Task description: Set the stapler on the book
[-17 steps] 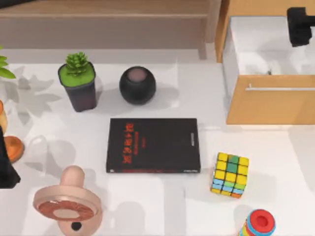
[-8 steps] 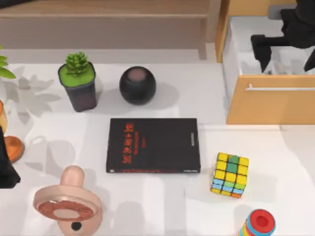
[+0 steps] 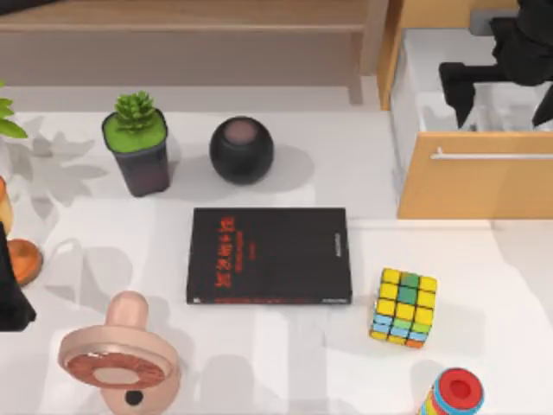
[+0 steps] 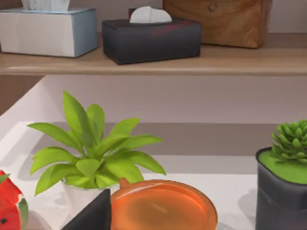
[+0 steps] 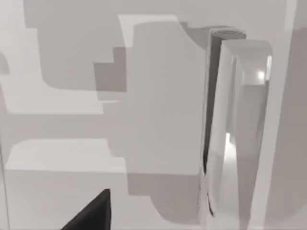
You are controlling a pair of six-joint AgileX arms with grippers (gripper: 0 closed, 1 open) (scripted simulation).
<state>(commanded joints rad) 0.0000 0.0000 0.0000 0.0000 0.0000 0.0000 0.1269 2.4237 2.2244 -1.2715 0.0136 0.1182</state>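
Observation:
The black book (image 3: 268, 256) with red lettering lies flat at the table's middle. My right gripper (image 3: 501, 93) hangs open over the white inside of the open drawer (image 3: 475, 186) at the back right, its two dark fingers spread wide. In the right wrist view the pale grey-white stapler (image 5: 235, 129) lies on the drawer floor, a little apart from one dark fingertip (image 5: 93, 213). My left arm (image 3: 13, 294) is parked at the table's left edge.
A Rubik's cube (image 3: 404, 307) sits right of the book. A black round speaker (image 3: 241, 150) and a potted succulent (image 3: 136, 151) stand behind it. A pink round object (image 3: 121, 359) lies front left, a coloured ring stack (image 3: 454, 393) front right.
My right gripper has come from the far right corner to a spot over the drawer, its fingers now showing spread. In the last half second it barely moved. The left arm stayed still.

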